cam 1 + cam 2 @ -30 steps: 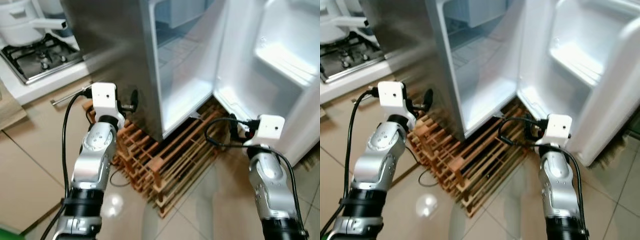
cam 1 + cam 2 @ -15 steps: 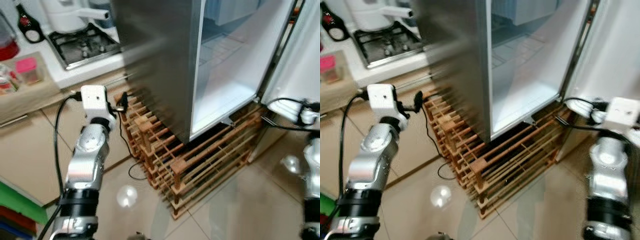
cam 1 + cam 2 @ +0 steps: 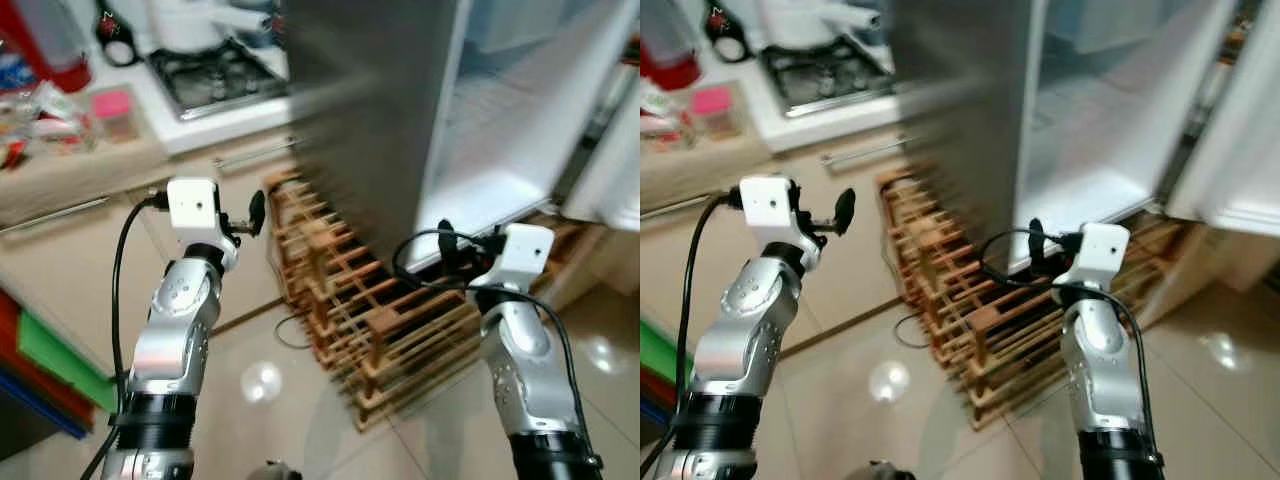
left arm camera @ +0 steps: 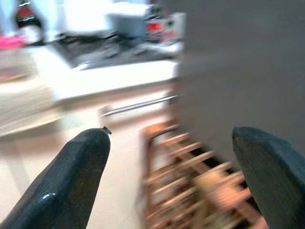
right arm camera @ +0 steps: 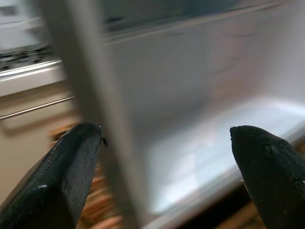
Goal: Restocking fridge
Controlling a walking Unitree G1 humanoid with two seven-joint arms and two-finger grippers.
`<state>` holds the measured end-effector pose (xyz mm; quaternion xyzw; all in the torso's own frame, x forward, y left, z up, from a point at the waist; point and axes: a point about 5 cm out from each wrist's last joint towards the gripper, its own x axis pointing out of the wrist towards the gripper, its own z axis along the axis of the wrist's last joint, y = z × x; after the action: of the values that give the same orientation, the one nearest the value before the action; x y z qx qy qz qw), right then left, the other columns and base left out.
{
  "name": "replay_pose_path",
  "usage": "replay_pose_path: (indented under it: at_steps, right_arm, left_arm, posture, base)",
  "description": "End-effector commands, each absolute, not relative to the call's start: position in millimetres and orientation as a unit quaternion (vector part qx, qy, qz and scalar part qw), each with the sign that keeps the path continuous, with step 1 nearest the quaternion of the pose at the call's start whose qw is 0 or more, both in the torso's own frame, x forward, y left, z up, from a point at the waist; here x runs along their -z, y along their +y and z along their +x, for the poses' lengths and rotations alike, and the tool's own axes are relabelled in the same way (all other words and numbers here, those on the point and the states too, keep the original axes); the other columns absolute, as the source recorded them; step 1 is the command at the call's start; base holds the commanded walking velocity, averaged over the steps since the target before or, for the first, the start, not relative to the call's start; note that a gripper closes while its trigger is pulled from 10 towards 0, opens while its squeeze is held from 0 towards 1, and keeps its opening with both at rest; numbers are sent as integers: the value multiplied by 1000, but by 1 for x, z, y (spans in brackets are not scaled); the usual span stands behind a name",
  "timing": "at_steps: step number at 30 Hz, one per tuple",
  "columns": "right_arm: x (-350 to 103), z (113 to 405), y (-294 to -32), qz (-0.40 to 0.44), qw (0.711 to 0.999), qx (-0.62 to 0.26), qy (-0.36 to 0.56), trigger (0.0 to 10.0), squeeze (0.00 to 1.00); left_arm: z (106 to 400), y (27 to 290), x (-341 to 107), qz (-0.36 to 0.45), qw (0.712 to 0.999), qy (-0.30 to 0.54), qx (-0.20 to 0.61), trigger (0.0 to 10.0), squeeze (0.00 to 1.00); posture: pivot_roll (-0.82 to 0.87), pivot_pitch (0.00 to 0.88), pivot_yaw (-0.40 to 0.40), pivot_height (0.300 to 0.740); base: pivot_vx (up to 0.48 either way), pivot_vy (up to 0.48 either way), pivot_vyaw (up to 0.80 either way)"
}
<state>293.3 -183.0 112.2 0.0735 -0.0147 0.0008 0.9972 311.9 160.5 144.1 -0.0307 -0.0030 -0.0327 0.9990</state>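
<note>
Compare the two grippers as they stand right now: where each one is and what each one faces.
The left gripper is raised beside the fridge's steel side, in front of the cabinet drawer; the right gripper sits lower, at the fridge's open bottom edge above the wooden rack. The left wrist view faces the stove and rack; the right wrist view faces the white fridge interior. Both have jaws open and hold nothing.

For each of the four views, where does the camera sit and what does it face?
Left eye and right eye: on the head, looking down at the open fridge, wooden rack, stove and both arms.
Left wrist: along the left tool, open, toward the rack, a drawer handle and the counter.
Right wrist: along the right tool, open, into the fridge.
Shared: fridge and rack.
</note>
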Motion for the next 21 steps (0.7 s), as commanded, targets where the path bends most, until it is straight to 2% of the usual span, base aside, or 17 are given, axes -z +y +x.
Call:
replay_pose_path:
  at_steps: [1,14,21]
  right_arm:
    - [-116,294,-176,93,995,-23,-16,10000,294]
    - [-124,308,-167,98,993,-64,-16,10000,325]
    - [-121,306,-168,93,994,-58,-19,10000,357]
  left_arm:
    - [311,170,-144,-19,1000,-3,12,10000,0]
    - [315,164,-133,-31,999,25,-8,10000,0]
    - [315,160,-137,13,1000,10,4,10000,0]
  posture:
    - [-3,0,78,740]
    - [5,0,49,740]
    - [7,0,51,740]
  base:
    - [0,364,650]
    - [0,0,644]
    - [0,0,629]
